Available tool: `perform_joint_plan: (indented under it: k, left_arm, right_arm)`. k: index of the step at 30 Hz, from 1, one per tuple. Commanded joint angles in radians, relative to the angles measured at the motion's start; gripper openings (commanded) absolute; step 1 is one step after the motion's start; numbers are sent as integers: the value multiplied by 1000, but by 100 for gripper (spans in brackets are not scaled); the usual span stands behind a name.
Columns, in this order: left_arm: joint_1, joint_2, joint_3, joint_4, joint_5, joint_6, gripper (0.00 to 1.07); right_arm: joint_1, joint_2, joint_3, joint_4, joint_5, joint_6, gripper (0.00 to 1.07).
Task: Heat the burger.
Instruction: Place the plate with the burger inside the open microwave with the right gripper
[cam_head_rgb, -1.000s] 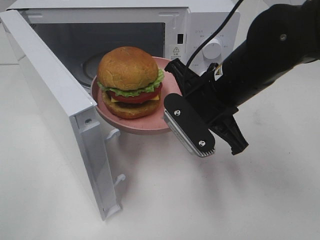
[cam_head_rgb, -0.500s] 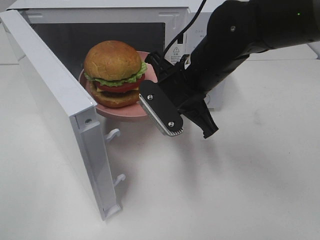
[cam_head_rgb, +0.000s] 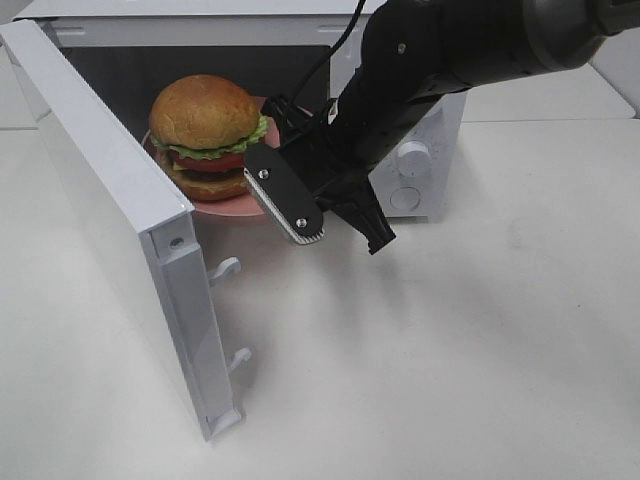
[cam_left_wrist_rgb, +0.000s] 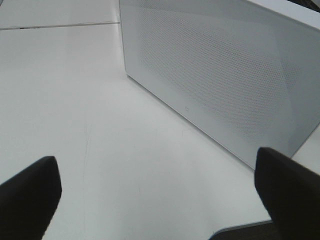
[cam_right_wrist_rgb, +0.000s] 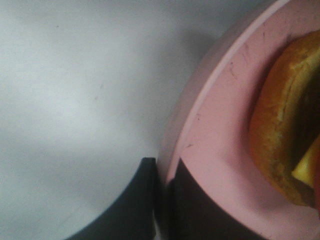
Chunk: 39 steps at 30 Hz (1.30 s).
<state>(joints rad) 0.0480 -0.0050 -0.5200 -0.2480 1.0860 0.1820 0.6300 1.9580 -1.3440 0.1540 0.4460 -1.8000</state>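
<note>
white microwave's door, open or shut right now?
Open. The white microwave door stands swung wide, baring the dark cavity; the tall burger on its round pink plate is at the cavity's mouth.

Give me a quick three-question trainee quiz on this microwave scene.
1. True or false: the microwave door is shut.
2. The right claw grips: A) the microwave door, B) the pink plate at its rim, C) nothing.
3. What sits on that plate?
Key: 1 false, it stands open; 2 B; 3 the burger.
</note>
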Motion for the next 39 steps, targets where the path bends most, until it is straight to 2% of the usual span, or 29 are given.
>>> perform_joint_plan:
  k: [1, 17, 24, 39]
  left_arm:
    - [-3, -25, 4, -7, -14, -5, 98]
    - [-3, -25, 4, -7, -14, -5, 98]
    - [-3, -25, 4, -7, -14, -5, 98]
    - [-3, -25, 4, -7, -14, -5, 98]
  right_arm:
    - [2, 9, -49, -7, -25, 21, 0]
    - [2, 158, -264, -73, 17, 160, 0]
    - [2, 239, -389, -165, 48, 285, 0]
    - [-1, 373, -622, -240, 80, 411, 0]
